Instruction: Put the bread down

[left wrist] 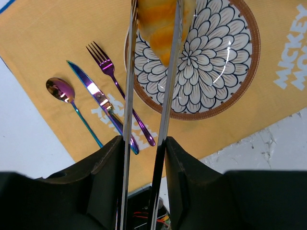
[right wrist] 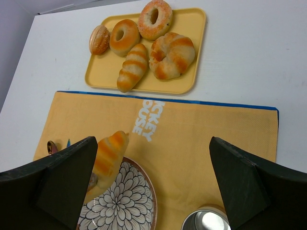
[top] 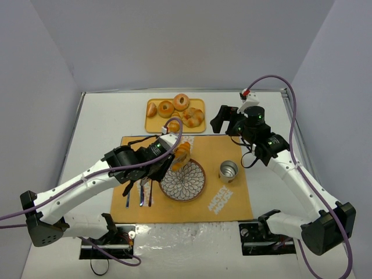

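Over the plate's (left wrist: 216,62) left rim, my left gripper (top: 177,157) has the bread (left wrist: 160,28) pinched between its long metal fingers (left wrist: 128,96). The bread hangs steeply tilted, lower tip toward the floral centre — whether it touches the plate I cannot tell. To set it down well I'd carry it nearer the plate's middle, lower until the tip rests and lay it flat. Only then would I part the fingers, slowly, so the glossy crust doesn't cling and roll toward the cutlery (left wrist: 103,100) left of the plate. My right gripper (right wrist: 153,182) hangs beyond the plate, jaws spread wide, holding nothing.

Containers: the yellow tray (right wrist: 192,28) beyond the plate carries a knotted roll (right wrist: 171,54), a shorter croissant (right wrist: 132,67), two ring rolls (right wrist: 123,36) and a small round bun (right wrist: 99,39). The plate itself is bare — the metal cup (top: 228,171) to its right looks empty.
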Robot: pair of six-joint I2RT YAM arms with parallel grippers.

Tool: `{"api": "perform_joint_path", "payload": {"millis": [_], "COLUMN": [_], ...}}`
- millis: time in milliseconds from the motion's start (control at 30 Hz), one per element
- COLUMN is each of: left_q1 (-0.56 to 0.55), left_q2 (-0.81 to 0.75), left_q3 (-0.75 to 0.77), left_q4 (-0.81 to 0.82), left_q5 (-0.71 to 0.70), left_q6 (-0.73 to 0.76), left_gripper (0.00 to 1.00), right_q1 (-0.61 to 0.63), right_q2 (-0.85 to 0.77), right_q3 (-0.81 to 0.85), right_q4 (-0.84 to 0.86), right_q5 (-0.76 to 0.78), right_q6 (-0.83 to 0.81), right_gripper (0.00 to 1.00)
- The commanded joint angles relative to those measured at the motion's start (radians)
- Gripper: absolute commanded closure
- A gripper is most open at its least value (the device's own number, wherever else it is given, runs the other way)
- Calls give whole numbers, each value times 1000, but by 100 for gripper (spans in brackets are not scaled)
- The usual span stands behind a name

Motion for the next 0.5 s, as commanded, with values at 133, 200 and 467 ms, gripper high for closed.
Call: {"api": "perform_joint_path", "payload": {"millis": [133,200,467], "left_q1": [-90,-106,-132], "left_q2": [-9,-10,-1], "left_q3": [-48,-60,-107], "left_q4": [55,60,68], "left_q5": [4,6,25], "left_q6": [-58,-67,-94], "left_gripper": [100,100,100], "right_q1": [7,7,9], "right_q2": [-5,-6,-9], "right_q3": [36,36,27], "right_q4": [49,49,50], "right_q5": [30,33,34], "right_q6": [-8,-6,-3], "right_gripper": [0,0,0]}}
